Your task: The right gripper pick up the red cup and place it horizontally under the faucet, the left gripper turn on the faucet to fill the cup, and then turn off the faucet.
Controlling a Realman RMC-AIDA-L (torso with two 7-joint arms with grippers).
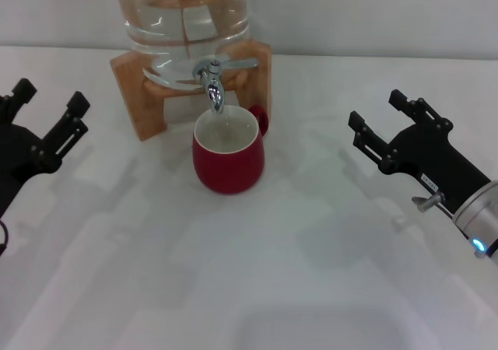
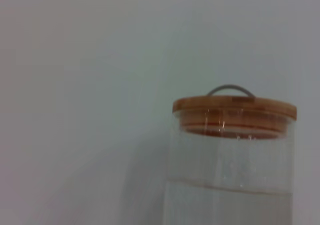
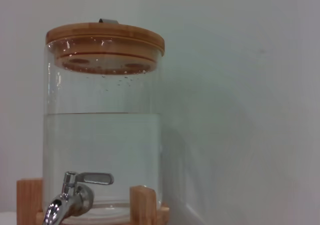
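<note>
1. Red glazed ceramic marks the red cup (image 1: 228,159), which stands upright on the white table (image 1: 311,288) directly below the spout of the faucet (image 1: 212,82), its mouth open to catch water and its handle turned toward the wooden stand (image 1: 144,93).
2. The faucet sits at the base of the glass jar (image 3: 102,130), which the right wrist view shows a little over half full beneath a wooden lid (image 3: 105,35). The flat lever points sideways, and no stream is visible at the spout.
3. The left gripper (image 1: 48,107) hovers above the table with its fingers spread and nothing between them. The faucet lies ahead of it and off to its inner side, well apart. It seems poised this way because the lever is its job.
4. The right gripper (image 1: 398,115) is likewise spread open and empty. The cup sits off its inner side, well apart, so it has let go and stands clear of the spout.
5. Whether the cup holds water cannot be told; its cream inside looks pale and even.
6. Judging from this layout, placing is done, and the lever work either remains or is already over.
</note>
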